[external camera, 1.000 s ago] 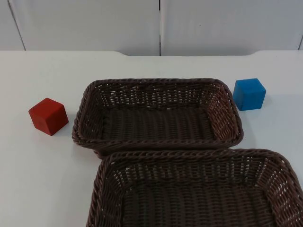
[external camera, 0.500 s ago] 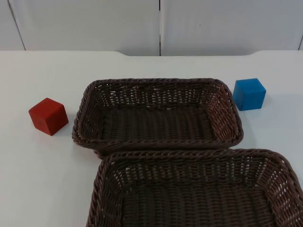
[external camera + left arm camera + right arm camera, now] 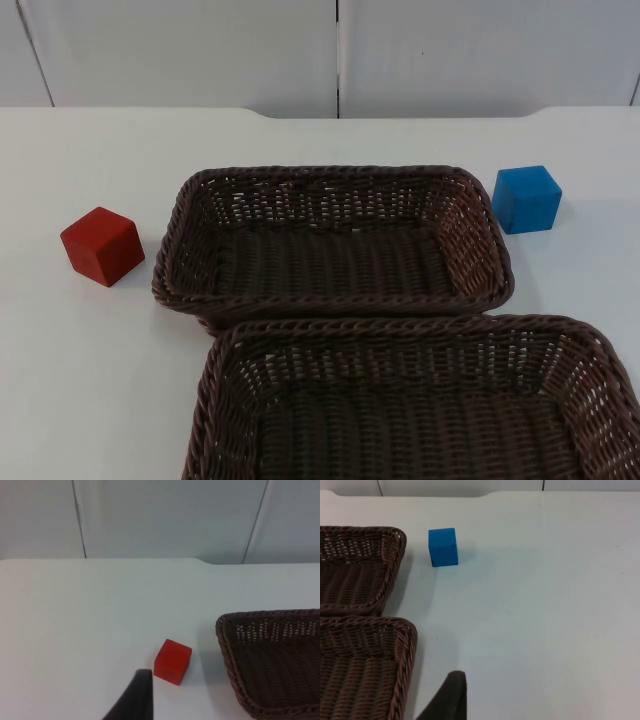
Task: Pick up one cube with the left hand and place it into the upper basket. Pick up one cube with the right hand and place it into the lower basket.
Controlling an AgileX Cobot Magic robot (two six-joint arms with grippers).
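A: What has changed?

B: Nothing; every item is placed as before, so no step has been begun.

A: On the left?

B: The red cube is seen just ahead of the left hand, beside the upper basket; its grip cannot be told.

A: And right?

B: The blue cube is found well ahead of the right hand, grip likewise unknown, the upper basket being beside it.

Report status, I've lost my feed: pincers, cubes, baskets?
Red cube on table left of upper basket. Blue cube right of it. Lower basket holds nothing. Nothing blocking either cube.
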